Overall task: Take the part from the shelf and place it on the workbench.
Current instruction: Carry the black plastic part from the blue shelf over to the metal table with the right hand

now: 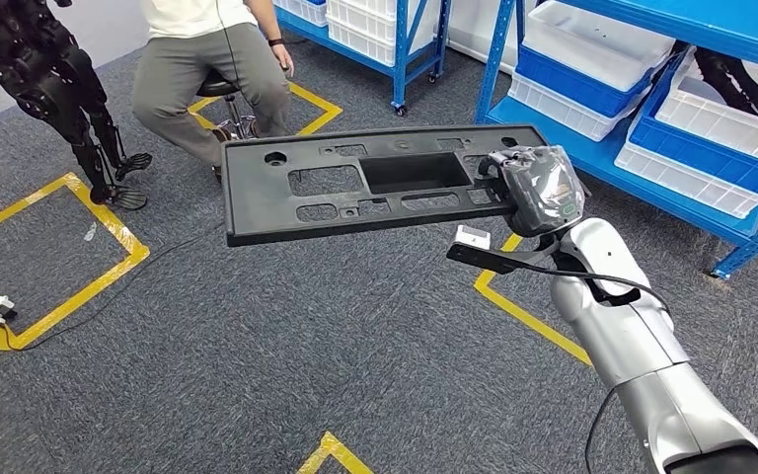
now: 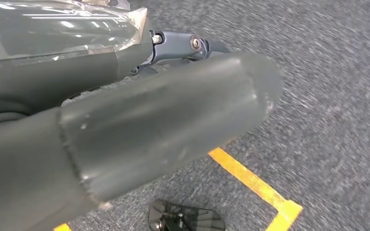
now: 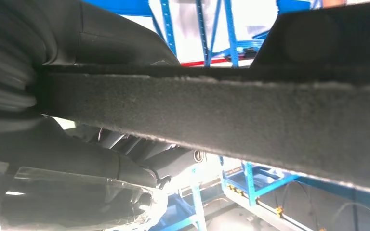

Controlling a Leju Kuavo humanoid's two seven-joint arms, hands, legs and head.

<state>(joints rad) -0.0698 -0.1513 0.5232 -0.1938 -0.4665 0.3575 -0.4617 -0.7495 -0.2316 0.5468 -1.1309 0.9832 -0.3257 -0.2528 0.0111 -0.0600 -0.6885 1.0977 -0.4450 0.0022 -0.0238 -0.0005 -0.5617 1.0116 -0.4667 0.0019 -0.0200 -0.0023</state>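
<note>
- Silver right arm (image 1: 642, 346) up from five o'clock in the head view, nearest the lens, wrist wrapped in clear film.
- Right hand (image 1: 538, 188) clamped on the right end of the part (image 1: 365, 183), fingers closed around its edge; thick grey edge of the part (image 3: 212, 115) running straight across the right wrist view, hand wrapped over it.
- Long black panel with cut-outs, held roughly level, clear of the grey carpet, stretching off toward nine o'clock from the hand.
- Left hand (image 2: 125, 130) hanging over carpet and a yellow floor line (image 2: 255, 185) in its wrist view, nothing seen in it; fingers blurred but open.
- Blue shelf (image 1: 592, 138) with white bins (image 1: 592, 59) at one to two o'clock, just beyond the part; seated person (image 1: 207, 69) on a stool at eleven o'clock.
- Judging the step: part already off the shelf, carry leg under way, no workbench seen.
- Next move likely calls for turning toward the bench, keeping the one-handed hold firm, minding the long free end near the person.
</note>
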